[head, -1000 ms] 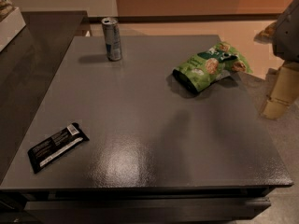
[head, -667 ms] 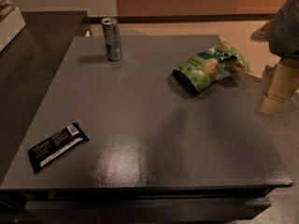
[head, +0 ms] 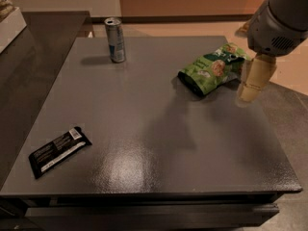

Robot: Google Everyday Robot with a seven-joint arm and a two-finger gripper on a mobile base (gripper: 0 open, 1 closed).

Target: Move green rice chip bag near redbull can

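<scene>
Green bag (head: 211,70) (tan discs), cream gripper (head: 255,81) beside it

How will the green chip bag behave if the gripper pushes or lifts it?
The green rice chip bag looks crinkled and puffy, so it is probably light and floppy. It lies flat on the table, so it should slide, not roll. The gripper, close beside the bag at the picture's right, might crush what is inside if it squeezes hard.

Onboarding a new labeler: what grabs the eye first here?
The bright green rice chip bag at the far right of the grey table, with the tool hanging just right of it. Then the redbull can, upright at the far left, and a black wrapped bar at the near-left corner.
</scene>
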